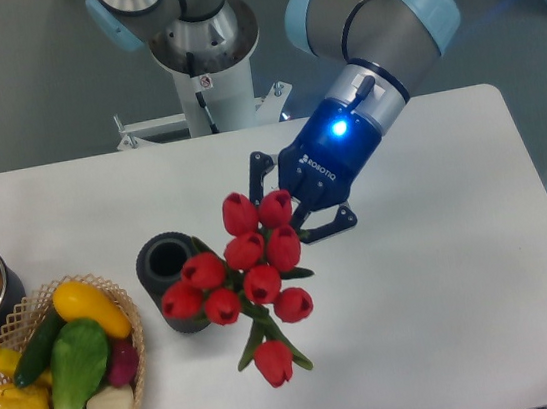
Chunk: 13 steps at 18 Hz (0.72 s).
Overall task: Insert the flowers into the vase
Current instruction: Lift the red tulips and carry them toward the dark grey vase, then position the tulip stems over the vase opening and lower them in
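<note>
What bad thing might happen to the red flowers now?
1. The flowers hang in the gripper with the buds toward the camera and already overlap the vase. If the stems, hidden from here, are not lined up with the vase's mouth, they may miss it.
2. The bunch might bump the vase and tip it toward the wicker basket beside it.

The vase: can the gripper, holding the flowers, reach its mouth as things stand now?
Probably yes. The gripper holds the flowers right beside the vase, whose round mouth shows open. The blooms overlap its right side, and nothing else stands between them.
</note>
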Tool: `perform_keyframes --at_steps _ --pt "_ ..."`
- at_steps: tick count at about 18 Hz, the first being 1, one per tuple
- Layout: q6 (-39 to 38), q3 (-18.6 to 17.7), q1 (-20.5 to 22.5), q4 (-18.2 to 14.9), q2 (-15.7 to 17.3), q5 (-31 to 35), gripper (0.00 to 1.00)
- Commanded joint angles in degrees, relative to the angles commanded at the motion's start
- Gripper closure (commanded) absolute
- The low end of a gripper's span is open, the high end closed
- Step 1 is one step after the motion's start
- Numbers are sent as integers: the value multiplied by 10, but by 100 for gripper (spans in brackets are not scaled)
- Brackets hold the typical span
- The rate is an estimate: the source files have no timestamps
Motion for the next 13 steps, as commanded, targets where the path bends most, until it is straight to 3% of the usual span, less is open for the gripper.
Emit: perform_keyframes --at_steps 9,13 --pt "14 -38 -2 -1 26 -90 100" --pt "11 -61 -2 -2 54 -112 100"
